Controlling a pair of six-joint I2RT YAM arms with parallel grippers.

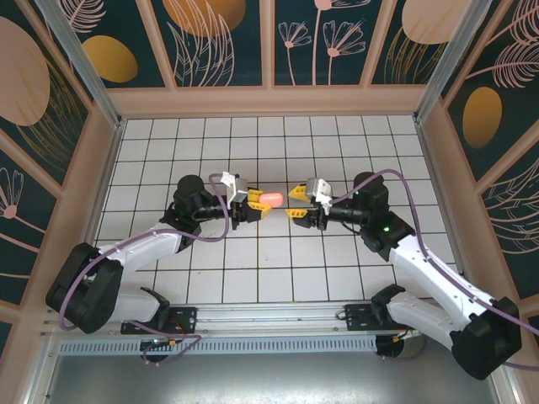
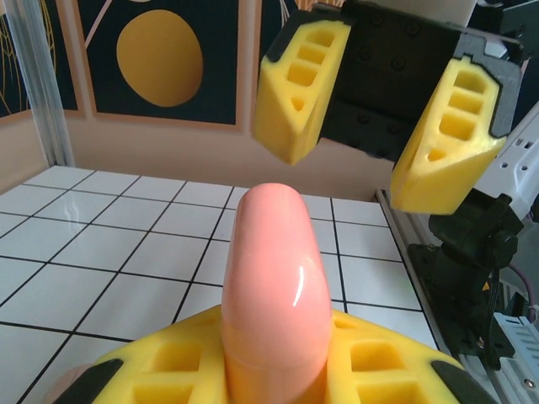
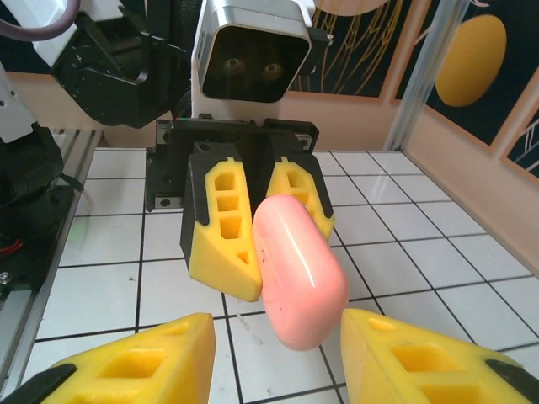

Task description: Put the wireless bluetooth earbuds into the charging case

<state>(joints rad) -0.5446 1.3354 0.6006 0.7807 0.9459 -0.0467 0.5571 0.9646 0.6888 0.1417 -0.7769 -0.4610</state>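
The charging case (image 1: 270, 199) is a glossy salmon-pink oblong with its lid closed, held above the tiled floor. My left gripper (image 1: 253, 202) is shut on one end of it, and the case (image 2: 274, 286) sticks out forward between the yellow fingers (image 2: 396, 370). My right gripper (image 1: 296, 202) faces it head-on and is open. Its fingertips are just short of the free end of the case (image 3: 299, 269). The earbuds are hidden.
White tiled floor (image 1: 269, 269) stretches all round the two grippers, walled by patterned panels and aluminium posts (image 1: 80, 63). Both arm bases sit on the rail (image 1: 269, 316) at the near edge.
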